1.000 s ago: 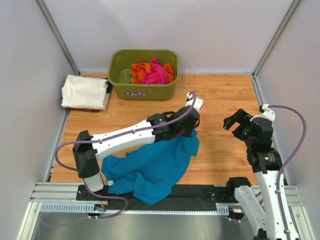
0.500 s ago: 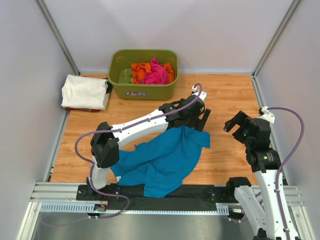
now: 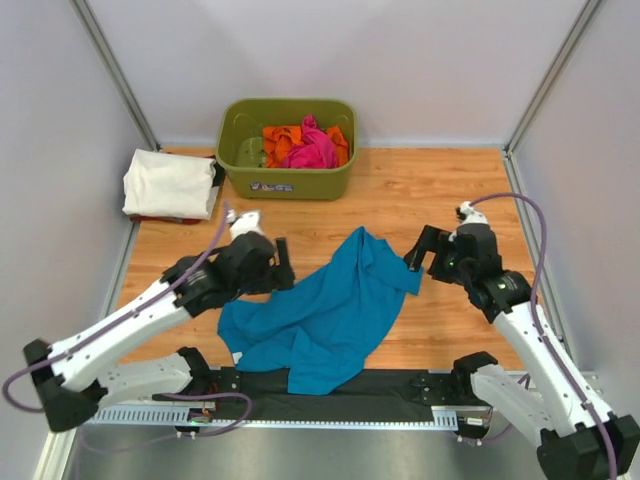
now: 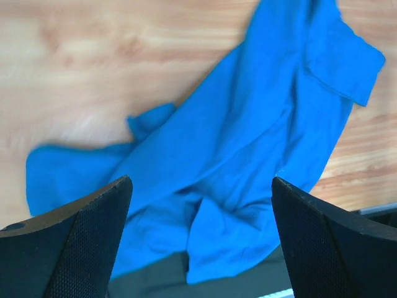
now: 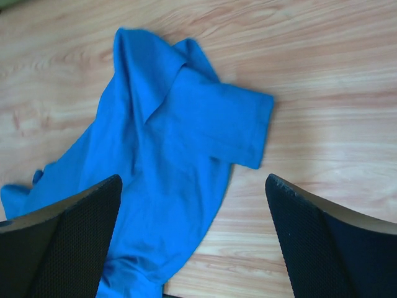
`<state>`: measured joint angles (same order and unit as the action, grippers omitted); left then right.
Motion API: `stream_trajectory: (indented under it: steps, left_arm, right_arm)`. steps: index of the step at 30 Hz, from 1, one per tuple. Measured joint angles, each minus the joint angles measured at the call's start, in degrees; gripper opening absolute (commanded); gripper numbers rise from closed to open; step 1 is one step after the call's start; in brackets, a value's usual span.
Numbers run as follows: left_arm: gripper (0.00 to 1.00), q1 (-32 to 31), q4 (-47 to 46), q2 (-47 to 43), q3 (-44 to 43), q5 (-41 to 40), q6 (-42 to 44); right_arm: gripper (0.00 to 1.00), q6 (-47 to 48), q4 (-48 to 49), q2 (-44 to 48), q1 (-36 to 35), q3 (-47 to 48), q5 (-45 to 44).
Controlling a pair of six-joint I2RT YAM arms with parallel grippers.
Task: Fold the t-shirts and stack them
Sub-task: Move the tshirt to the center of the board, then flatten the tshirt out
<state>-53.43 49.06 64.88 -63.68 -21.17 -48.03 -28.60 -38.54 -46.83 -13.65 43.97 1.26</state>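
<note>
A folded white shirt [image 3: 168, 183] lies far left on the tabletop [image 3: 450, 190]. The left claw [image 3: 281, 264] hangs spread and empty just beside the crumpled teal shirt [image 3: 320, 315], which lies mid-tabletop. The right claw [image 3: 420, 254], also spread and empty, hovers near the shirt's right corner.

The wooden bench [image 3: 450, 190] carries a crumpled teal-blue t-shirt [image 3: 320, 315] reaching its near edge, an olive-green tub [image 3: 285, 182] at the far edge, and a folded white t-shirt [image 3: 168, 183] in the far-left corner.
</note>
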Motion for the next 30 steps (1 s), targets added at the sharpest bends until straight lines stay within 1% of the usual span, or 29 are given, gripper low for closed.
stream_trajectory:
  steps: [2, 5, 7, 10, 12, 14, 15, 19, 20, 21, 23, 25, 27, 29, 30]
  left_arm:
    - [0.98, 2.27, 2.01, -7.63, 6.88, -0.15, -6.49]
    - [0.97, 6.27, 4.74, -12.94, 17.53, 1.18, -14.84]
    - [0.95, 7.1, 6.43, -14.14, 23.34, 2.64, -18.86]
    - [0.91, 7.26, 6.49, -16.59, 28.17, 5.44, -20.76]
    - [0.91, 7.3, 5.33, -17.03, 29.33, 7.82, -20.39]
    - [0.92, 7.3, 3.91, -15.28, 29.46, 9.84, -19.34]
    - [0.93, 7.3, 3.1, -13.57, 29.44, 10.62, -18.64]
    - [0.92, 7.3, 0.28, -5.55, 29.46, 11.93, -15.37]
    - [0.91, 7.3, -0.61, -4.61, 29.46, 12.11, -14.53]
    - [0.87, 7.3, -1.95, -4.02, 29.46, 12.11, -13.7]
    - [0.81, 7.3, -4.87, -3.58, 29.46, 11.91, -11.98]
    - [0.78, 7.3, -7.72, -2.78, 29.38, 11.1, -10.51]
    - [0.78, 7.3, -9.9, -0.66, 28.76, 9.77, -9.44]
    - [0.77, 7.3, -12.02, 2.23, 27.76, 8.66, -8.98]
    - [0.77, 7.3, -13.11, 4.22, 26.99, 8.0, -8.92]
  right_arm:
    - [1.0, -0.31, 1.16, -2.21, -5.57, 0.09, -1.9]
    - [1.0, -0.79, 1.77, -7.69, -13.03, 1.09, -5.75]
    - [1.0, -1.44, 1.6, -11.28, -15.19, 1.68, -7.85]
    - [1.0, -2.69, 0.22, -14.67, -15.65, 1.62, -10.47]
    - [0.99, -3.5, 0.2, -14.88, -15.63, 0.74, -11.34]
    - [0.97, -4.48, 0.24, -14.8, -15.63, -0.7, -11.69]
    - [0.95, -4.94, 0.28, -14.84, -15.65, -1.44, -11.67]
    - [0.93, -5.95, 1.36, -16.7, -15.63, -2.99, -11.34]
    - [0.93, -5.99, 1.97, -17.7, -15.63, -2.99, -11.23]
    - [0.92, -6.03, 2.56, -19.28, -15.63, -2.99, -11.21]
    - [0.9, -6.05, 3.37, -22.23, -15.65, -2.99, -11.26]
    - [0.88, -6.08, 4.15, -25.4, -15.63, -2.97, -11.37]
    - [0.85, -6.08, 5.09, -27.69, -15.5, -2.97, -11.45]
    - [0.8, -6.14, 6.62, -29.99, -14.99, -2.97, -11.45]
    - [0.79, -6.19, 7.23, -31.19, -14.56, -2.89, -11.43]
